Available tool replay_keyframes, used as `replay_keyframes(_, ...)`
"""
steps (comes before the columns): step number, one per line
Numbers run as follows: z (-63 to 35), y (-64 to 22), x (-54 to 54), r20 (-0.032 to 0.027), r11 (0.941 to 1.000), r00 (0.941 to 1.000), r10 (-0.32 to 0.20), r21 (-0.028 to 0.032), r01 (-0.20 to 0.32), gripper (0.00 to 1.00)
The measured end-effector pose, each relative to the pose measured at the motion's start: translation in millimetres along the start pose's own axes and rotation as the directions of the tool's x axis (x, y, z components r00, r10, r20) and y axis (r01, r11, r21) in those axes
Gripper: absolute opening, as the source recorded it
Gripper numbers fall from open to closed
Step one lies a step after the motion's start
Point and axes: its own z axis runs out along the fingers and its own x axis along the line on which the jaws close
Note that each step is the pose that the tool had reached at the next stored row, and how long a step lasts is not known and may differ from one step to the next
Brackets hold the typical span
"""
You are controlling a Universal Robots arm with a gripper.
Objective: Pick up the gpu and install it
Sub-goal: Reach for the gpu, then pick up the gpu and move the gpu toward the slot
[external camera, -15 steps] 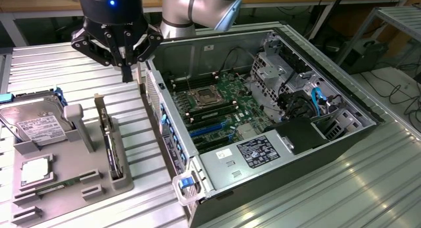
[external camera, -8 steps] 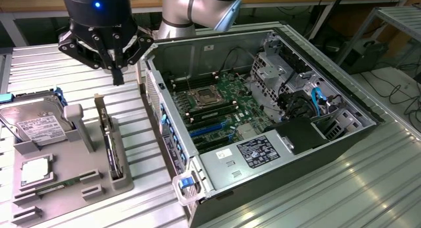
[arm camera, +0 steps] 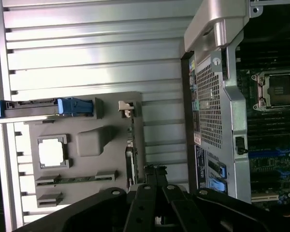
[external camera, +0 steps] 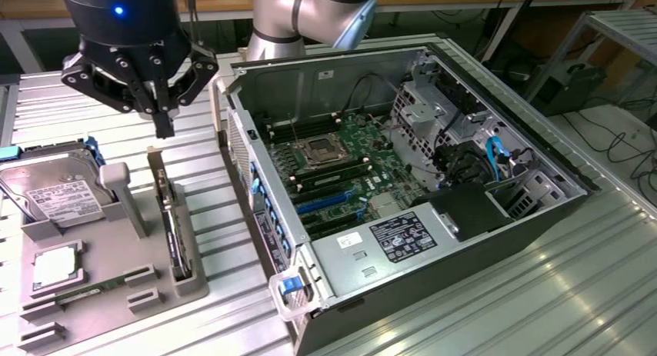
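Exterior view first: the gripper [external camera: 163, 131] hangs over the far end of the parts tray [external camera: 103, 244], its two fingers clenched together into a single narrow blade with nothing between them. It touches nothing. The wrist view agrees: the closed tips [arm camera: 154, 169] meet in a point above the tray, empty.

Just below and slightly nearer stands the gpu [external camera: 175, 233] — a thin dark card set on its long edge in a slot along the tray's side facing the computer case [external camera: 462, 217]. From the wrist view it shows edge-on as a dark line [arm camera: 131, 147]. Standing upright like this, I judge, leaves its top edge free for a pinch from above; lying flat it would offer the fingers nothing to close on. It has not been lifted.

Further to the exterior view's left the same tray holds the hard drive [external camera: 57, 191], propped on a tilt, with the processor [external camera: 57, 267] and the memory stick [external camera: 92, 289] nearer. To the exterior view's right the case lies open on its side on the slatted table [external camera: 534, 310], so the motherboard [external camera: 349, 164] and its blue expansion slots [external camera: 328, 201] face up — reachable from overhead.

The arm holds the tool pointing straight down, the wrist housing [external camera: 118, 14] directly above the fingers, while the silver elbow [external camera: 308, 18] sits behind the case's far wall.
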Motion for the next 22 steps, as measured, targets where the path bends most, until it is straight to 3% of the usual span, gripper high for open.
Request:
replay_keyframes(11, -0.9, -4.5, 27.7, -0.0001, 1.0, 1.0, -0.003, -0.0001, 0.003, 0.11)
replay_keyframes(22, -0.9, -4.7, 29.6, -0.0002, 1.0, 1.0, -0.004, -0.0001, 0.004, 0.11)
